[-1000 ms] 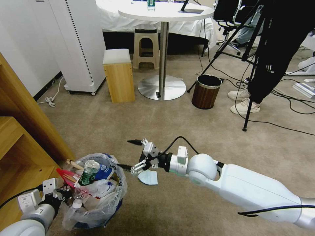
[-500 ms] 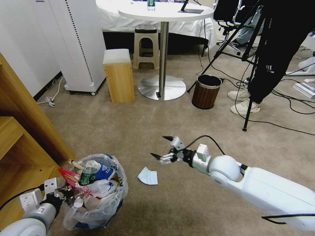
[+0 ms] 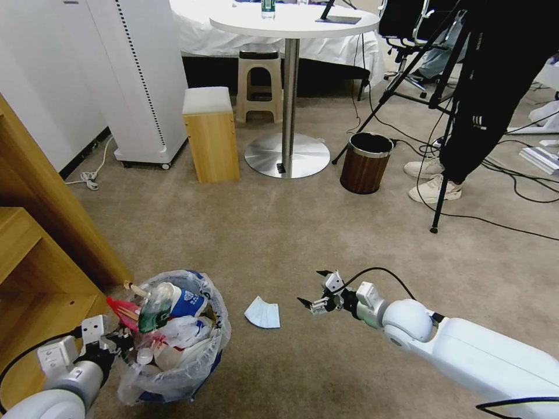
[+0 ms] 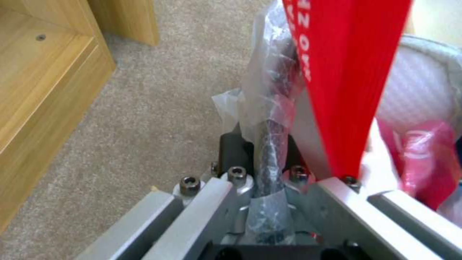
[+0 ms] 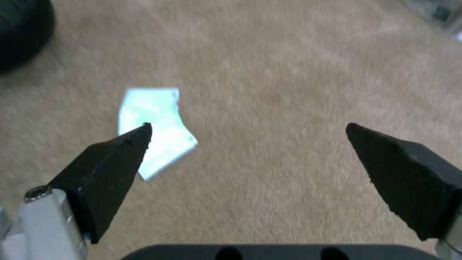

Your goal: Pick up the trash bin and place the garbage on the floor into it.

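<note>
The trash bin [image 3: 174, 349] sits low at the left, lined with a crinkled clear bag and stuffed with garbage: a bottle, a red wrapper [image 4: 346, 72], paper and a stick. My left gripper [image 3: 112, 342] is shut on the bin's rim; the left wrist view shows the rim and bag film pinched in my left gripper [image 4: 269, 169]. A pale blue paper [image 3: 262, 313] lies flat on the carpet right of the bin. My right gripper [image 3: 314, 289] hangs open just right of it, apart from it. The right wrist view shows the paper [image 5: 154, 130] beyond the open right gripper [image 5: 248, 125].
A wooden shelf unit [image 3: 35, 233] stands close on the bin's left. Farther off are a brown wood-grain bin [image 3: 365, 163], a round table's base [image 3: 287, 155], a wooden box [image 3: 211, 134], and a tripod with a person's legs [image 3: 442, 174] and cables at the right.
My right arm has drawn back from the bin's edge, to the right and lower, its gripper still open. The blue paper stays on the floor. The bin has shifted slightly.
</note>
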Tool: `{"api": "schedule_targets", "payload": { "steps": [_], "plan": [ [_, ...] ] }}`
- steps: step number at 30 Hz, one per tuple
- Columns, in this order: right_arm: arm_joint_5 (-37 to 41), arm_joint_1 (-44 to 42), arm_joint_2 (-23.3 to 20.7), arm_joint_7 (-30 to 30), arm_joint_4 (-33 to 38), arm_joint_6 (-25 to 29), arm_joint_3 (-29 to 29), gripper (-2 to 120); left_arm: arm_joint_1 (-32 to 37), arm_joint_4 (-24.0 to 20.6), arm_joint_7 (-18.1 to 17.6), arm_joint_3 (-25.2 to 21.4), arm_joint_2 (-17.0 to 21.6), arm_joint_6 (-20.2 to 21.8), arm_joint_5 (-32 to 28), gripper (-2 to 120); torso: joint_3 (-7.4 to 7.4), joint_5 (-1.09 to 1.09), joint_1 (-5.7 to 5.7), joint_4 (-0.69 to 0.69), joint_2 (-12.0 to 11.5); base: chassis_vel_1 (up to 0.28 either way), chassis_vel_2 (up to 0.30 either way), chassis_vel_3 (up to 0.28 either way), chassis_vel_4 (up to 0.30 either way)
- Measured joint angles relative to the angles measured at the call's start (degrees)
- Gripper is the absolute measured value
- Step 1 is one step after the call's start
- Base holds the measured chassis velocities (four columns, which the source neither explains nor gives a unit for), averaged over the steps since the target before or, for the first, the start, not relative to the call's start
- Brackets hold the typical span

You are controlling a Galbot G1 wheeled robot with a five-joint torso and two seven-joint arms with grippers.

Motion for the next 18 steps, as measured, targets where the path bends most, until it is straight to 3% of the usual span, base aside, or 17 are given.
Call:
{"api": "schedule_targets", "payload": {
  "steps": [9,18],
  "plan": [
    [-1.7,0.2,3.9,-0.8,-6.8,2.3,-0.2,100,0.2,-0.5,0.1,-0.1,-0.6,-0.1,0.2,0,0.0,0.01,0.0,0.0,0.0,0.0,0.0,0.0,0.0],
    [-2.0,0.4,4.7,-1.1,-8.2,3.7,0.0,100,0.8,-0.7,0.2,-0.4,-0.5,-0.2,0.4,0,0.0,0.0,0.0,0.0,0.0,0.0,0.0,0.0,0.0]
  ]
}}
